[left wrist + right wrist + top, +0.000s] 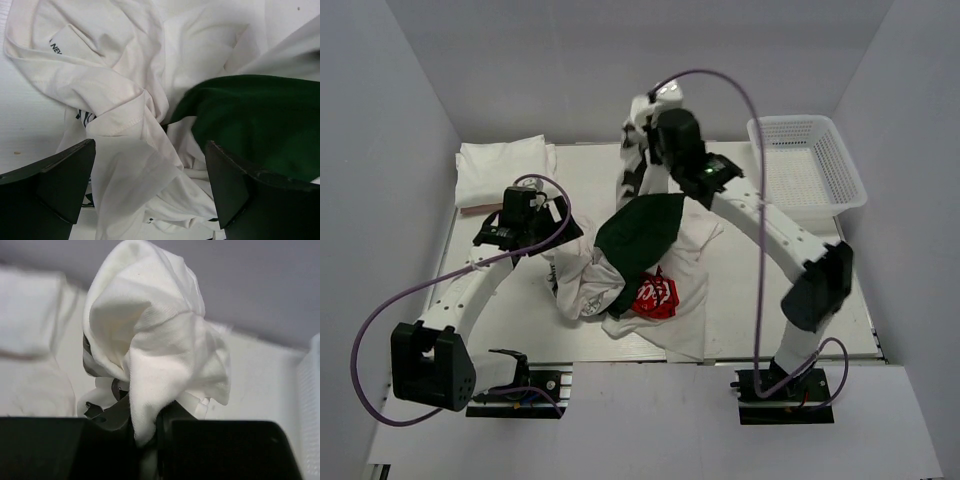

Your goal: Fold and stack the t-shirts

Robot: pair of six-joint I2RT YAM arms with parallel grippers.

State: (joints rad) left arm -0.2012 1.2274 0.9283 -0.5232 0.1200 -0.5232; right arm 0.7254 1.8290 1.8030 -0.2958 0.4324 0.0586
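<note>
Right gripper pinches one white t-shirt.
We count one dark green t-shirt, one red-print t-shirt; left gripper stands wide.

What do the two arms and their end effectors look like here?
The left arm and right arm share white tubular links and bulky black joint housings. A looping purple cable runs along each. The left end effector and right end effector have matte black, wedge-shaped fingers.
</note>
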